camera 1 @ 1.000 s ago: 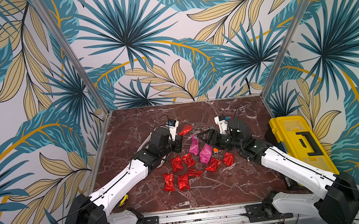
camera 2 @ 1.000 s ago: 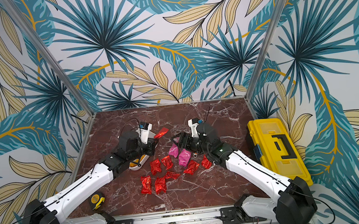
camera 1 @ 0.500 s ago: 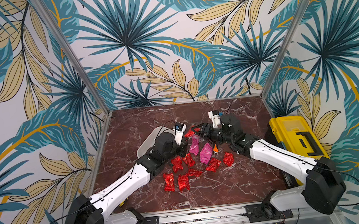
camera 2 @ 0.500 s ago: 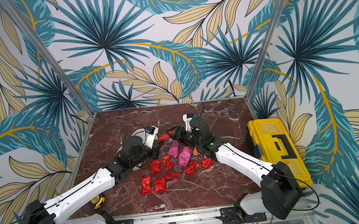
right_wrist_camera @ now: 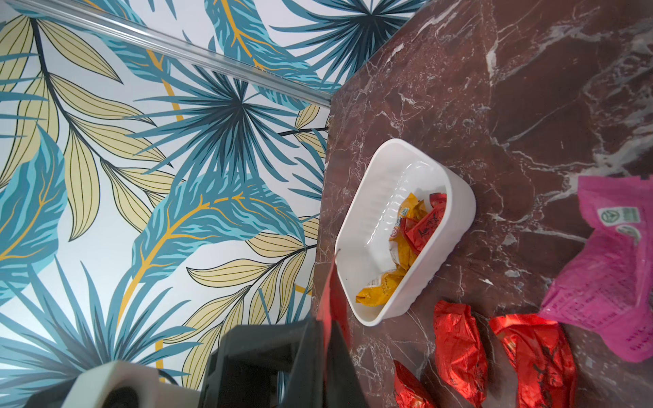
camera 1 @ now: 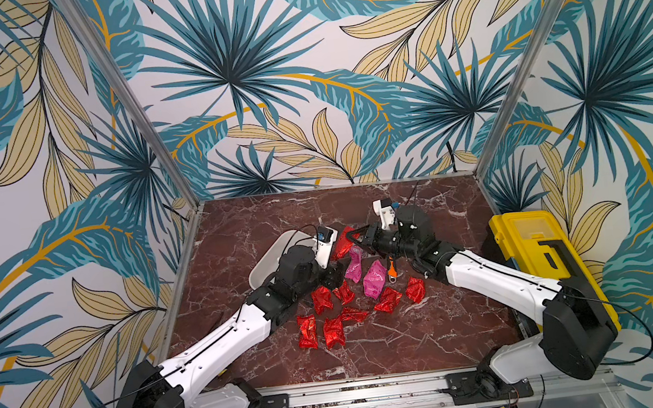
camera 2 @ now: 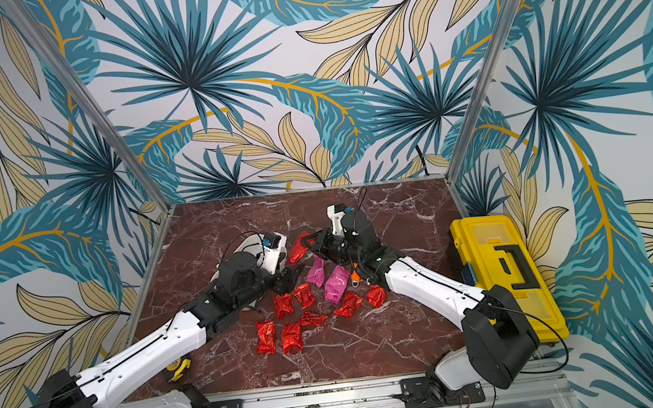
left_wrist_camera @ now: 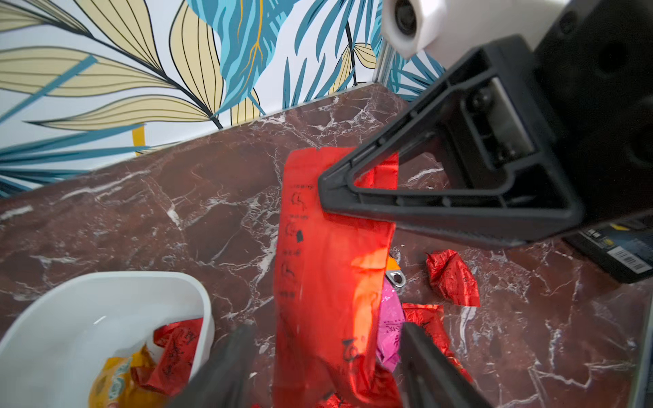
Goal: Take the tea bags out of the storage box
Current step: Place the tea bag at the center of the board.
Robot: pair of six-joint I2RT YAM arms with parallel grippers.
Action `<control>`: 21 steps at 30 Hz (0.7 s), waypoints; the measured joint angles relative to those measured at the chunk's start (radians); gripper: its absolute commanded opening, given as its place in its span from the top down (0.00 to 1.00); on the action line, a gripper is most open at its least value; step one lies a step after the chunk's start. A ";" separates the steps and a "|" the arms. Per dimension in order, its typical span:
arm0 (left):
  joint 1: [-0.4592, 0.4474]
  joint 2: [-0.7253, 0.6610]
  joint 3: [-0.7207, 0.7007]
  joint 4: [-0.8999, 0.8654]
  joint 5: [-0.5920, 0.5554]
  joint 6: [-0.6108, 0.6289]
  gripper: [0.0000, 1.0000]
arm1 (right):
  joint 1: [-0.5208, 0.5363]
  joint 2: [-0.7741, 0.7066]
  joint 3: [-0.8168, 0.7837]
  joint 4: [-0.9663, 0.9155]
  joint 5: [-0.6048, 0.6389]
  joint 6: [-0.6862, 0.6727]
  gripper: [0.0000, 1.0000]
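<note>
Marble table [camera 1: 236, 232], storage box [right_wrist_camera: 459, 212] has two yellow tea bags [right_wrist_camera: 380, 291] plus red, nine outside, right hand [camera 1: 351, 238] pinching another, left hand [left_wrist_camera: 327, 339] spread.

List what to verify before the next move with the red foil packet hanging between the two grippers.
1. Right gripper jaws shut on the red crinkly foil packet: ok.
2. Left gripper jaws open, apart from the packet on both sides: ok.
3. Packet outside the shallow white plastic tub, above the marble tabletop: ok.
4. Tub emptied: not ok; orange-yellow foil packets and a second red packet lie inside.
5. Grip firm enough to carry: cannot tell; the jaws pinch the packet near one end only.
</note>
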 measured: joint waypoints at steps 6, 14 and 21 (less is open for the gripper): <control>0.024 -0.129 -0.112 0.073 -0.008 -0.095 0.00 | -0.029 -0.066 -0.009 -0.089 0.026 -0.076 0.98; 0.175 -0.319 -0.199 0.026 -0.031 -0.356 0.00 | -0.053 -0.134 -0.001 -0.332 0.159 -0.341 0.98; 0.348 -0.229 -0.160 -0.215 -0.027 -0.523 0.00 | -0.038 0.079 0.117 -0.369 0.069 -0.490 0.99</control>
